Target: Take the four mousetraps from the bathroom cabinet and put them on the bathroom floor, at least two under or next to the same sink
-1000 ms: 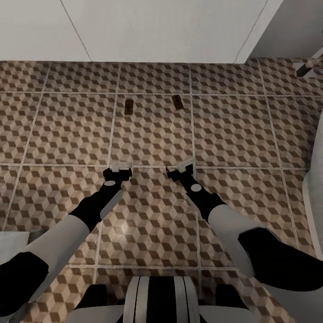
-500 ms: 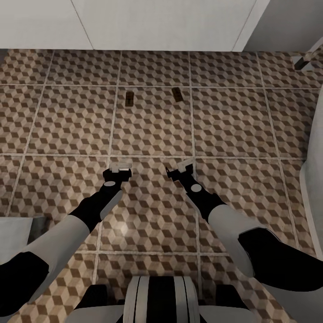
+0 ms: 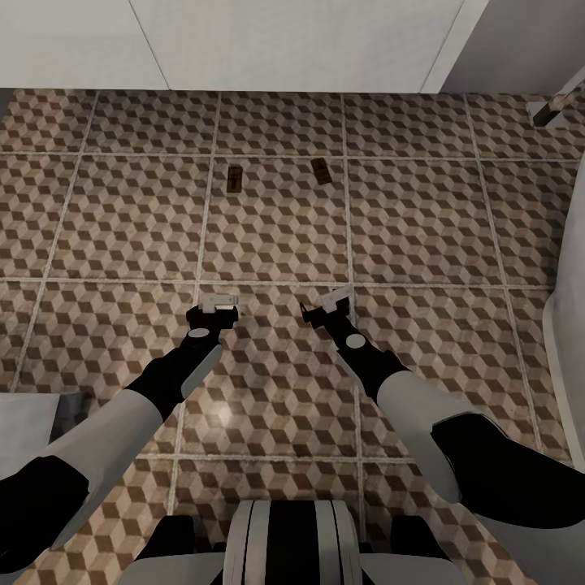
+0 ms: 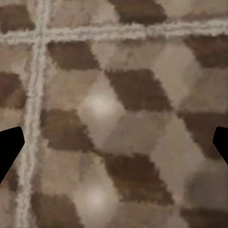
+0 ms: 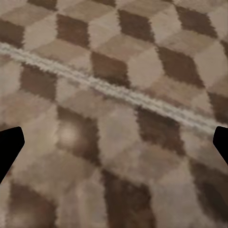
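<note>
On brown-and-beige cube-pattern tiled bathroom floor (image 3: 276, 236): two small flat tan-brown wooden mousetraps, left one (image 3: 235, 175), right one (image 3: 321, 171), lying apart on same tile, near base of white boxy unit (image 3: 284, 41) along far edge. Left hand (image 3: 215, 306) and right hand (image 3: 326, 304) hover low over floor, well short of traps, both empty. Wrist views: dark fingertips (image 4: 9, 149) (image 5: 9, 145) at opposite frame edges, fingers spread wide, only tile and pale grout between them.
</note>
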Motion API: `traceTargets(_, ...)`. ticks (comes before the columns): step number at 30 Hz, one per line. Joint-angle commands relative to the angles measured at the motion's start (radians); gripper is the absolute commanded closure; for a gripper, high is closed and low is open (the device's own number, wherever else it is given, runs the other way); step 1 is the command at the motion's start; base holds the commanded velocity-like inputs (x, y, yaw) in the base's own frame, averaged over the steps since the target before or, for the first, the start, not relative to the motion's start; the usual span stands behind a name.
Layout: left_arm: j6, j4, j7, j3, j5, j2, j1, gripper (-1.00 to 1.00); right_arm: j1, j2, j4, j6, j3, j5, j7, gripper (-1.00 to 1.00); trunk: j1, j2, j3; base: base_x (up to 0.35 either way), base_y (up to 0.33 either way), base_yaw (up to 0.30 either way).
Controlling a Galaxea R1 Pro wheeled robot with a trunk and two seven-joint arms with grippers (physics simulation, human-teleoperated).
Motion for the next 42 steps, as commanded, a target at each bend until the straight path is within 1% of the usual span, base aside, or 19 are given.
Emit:
traceTargets(1, 0.004, -0.002, 0.009, -0.007, 0.006, 0.002, -0.001, -1.0, 0.0, 0.0, 0.001, -0.003, -0.002, 0.01, -0.004, -1.0, 0.0, 0.0, -0.001, 0.0, 0.0, 0.0)
traceTargets(5, 0.004, -0.002, 0.009, -0.007, 0.006, 0.002, -0.001, -1.0, 0.0, 0.0, 0.001, -0.003, -0.002, 0.01, -0.004, -1.0, 0.0, 0.0, -0.001, 0.0, 0.0, 0.0)
traceTargets(18, 0.004, 0.009, 0.009, -0.007, 0.007, -0.001, -0.001, -1.0, 0.002, 0.0, 0.001, -0.004, -0.001, 0.01, -0.004, -1.0, -0.006, 0.003, 0.05, 0.0, 0.0, 0.0)
traceTargets(26, -0.006, 0.043, 0.008, -0.008, 0.008, -0.003, -0.001, -1.0, 0.006, 0.0, 0.001, -0.016, -0.001, 0.01, -0.004, -1.0, -0.01, 0.005, 0.081, 0.0, 0.0, 0.0)
traceTargets(31, -0.074, 0.089, 0.0, -0.011, 0.008, -0.004, 0.0, -1.0, 0.008, 0.0, 0.001, -0.04, -0.001, 0.011, -0.005, -1.0, -0.012, 0.006, 0.1, 0.0, 0.0, 0.0)
traceTargets(32, -0.103, 0.11, -0.015, -0.014, 0.008, -0.004, 0.0, -1.0, 0.009, 0.0, 0.002, -0.045, -0.001, 0.011, -0.005, -1.0, -0.012, 0.006, 0.104, 0.0, 0.0, 0.0)
traceTargets(34, -0.132, 0.133, -0.039, -0.018, 0.008, -0.004, 0.0, -1.0, 0.01, 0.0, 0.002, -0.048, 0.0, 0.01, -0.005, -1.0, -0.013, 0.007, 0.112, 0.0, 0.0, 0.0)
traceTargets(35, -0.16, 0.159, -0.068, -0.021, 0.008, -0.004, 0.0, -1.0, 0.012, 0.0, 0.002, -0.05, 0.0, 0.01, -0.005, -1.0, -0.014, 0.007, 0.115, 0.0, 0.0, 0.0)
traceTargets(40, -0.226, 0.231, -0.138, -0.025, 0.008, -0.004, 0.001, -1.0, 0.037, 0.0, 0.01, -0.054, 0.0, 0.011, -0.004, -1.0, -0.016, 0.008, 0.135, 0.0, 0.0, 0.0)
traceTargets(42, -0.263, 0.282, -0.167, -0.026, 0.008, -0.009, 0.003, -1.0, 0.046, 0.0, 0.017, -0.056, 0.0, 0.012, -0.004, -1.0, -0.017, 0.008, 0.143, 0.0, 0.0, 0.0)
